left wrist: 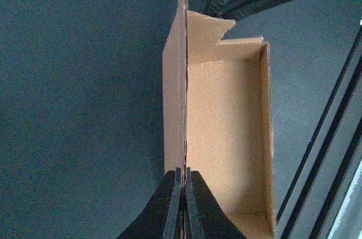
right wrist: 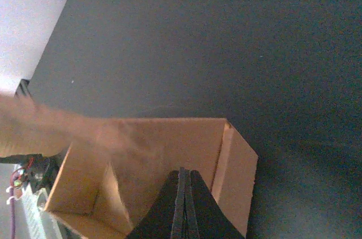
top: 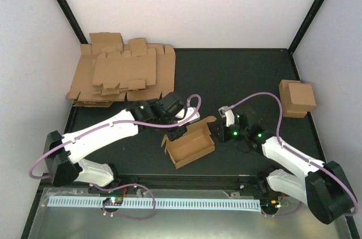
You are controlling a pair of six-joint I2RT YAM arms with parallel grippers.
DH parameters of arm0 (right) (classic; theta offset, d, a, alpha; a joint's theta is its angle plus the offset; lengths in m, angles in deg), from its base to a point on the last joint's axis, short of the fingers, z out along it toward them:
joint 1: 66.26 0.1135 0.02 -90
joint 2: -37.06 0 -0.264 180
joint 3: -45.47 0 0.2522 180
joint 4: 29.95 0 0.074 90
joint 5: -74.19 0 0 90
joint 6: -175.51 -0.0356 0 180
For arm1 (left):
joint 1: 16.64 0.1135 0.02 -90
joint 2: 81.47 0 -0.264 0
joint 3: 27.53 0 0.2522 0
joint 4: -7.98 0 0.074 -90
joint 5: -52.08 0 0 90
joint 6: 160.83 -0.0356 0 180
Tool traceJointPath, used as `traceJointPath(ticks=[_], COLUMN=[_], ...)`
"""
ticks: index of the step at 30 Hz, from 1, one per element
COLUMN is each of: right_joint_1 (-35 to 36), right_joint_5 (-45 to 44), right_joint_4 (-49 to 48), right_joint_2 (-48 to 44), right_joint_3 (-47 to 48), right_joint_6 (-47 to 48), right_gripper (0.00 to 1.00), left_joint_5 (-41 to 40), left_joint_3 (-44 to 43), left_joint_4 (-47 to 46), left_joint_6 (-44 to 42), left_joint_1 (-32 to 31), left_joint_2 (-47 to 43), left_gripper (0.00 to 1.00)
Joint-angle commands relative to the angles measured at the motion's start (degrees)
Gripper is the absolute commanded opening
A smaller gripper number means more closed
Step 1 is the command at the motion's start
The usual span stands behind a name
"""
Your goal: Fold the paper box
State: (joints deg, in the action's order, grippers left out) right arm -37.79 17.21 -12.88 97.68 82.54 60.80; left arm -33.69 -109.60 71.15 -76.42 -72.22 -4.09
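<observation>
- Strip (top: 169, 202): white, slotted, runs along the near edge between the two arm bases.
- Box (top: 191, 146): brown cardboard, half-formed and open on top, sitting on the black table (top: 237, 81) just past the strip, near centre, skewed to the table edges. Long walls are up; a flap sticks out at its right end.
- Left gripper (left wrist: 182, 185): jaws pinched tight on the top edge of one long wall at the box's left end. Cardboard is visible between the fingers (left wrist: 167, 205).
- Right gripper (right wrist: 182, 191): jaws squeezed together with only a thin line between them, just off the box's right end. One flap is blurred in the right wrist view.
- The grippers sit at opposite ends of the box.
- Folded box (top: 297, 98): closed, brown, far right side of the table, well apart from the arms.
- Pile (top: 121, 72): flat brown blanks, stacked loosely in the far-left corner.
</observation>
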Motion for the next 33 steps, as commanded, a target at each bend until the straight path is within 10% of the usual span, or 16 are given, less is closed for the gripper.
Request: traceJointPath(ticks=[1,7,21,33], right_joint_1=[0.01,-0.09,10.47,32.50], right_joint_5=[-6.06,-17.96,-12.59,-26.66], right_joint_4=[2.62,4.46,-3.77,-17.74], right_joint_2=[-3.70,-11.72,-30.12,-14.25], right_joint_3=[-1.47,-4.09,-11.78,-8.15], right_joint_6=[0.41,-0.84,-0.97,2.28], right_gripper=[0.02,0.05,0.10,0.44], left_joint_5=[-2.67,-4.70,-7.77,-6.48], left_joint_3=[-1.87,-1.89,-2.52,-2.56], left_joint_4=[1.78,1.66,1.98,1.68], left_joint_6=[-1.38,-2.01,0.39,2.74], left_joint_1=[-0.89,-1.73,-1.88,-1.89], left_joint_2=[1.29,1.23,2.18,2.51], left_gripper=[0.03,0.03,0.02,0.02])
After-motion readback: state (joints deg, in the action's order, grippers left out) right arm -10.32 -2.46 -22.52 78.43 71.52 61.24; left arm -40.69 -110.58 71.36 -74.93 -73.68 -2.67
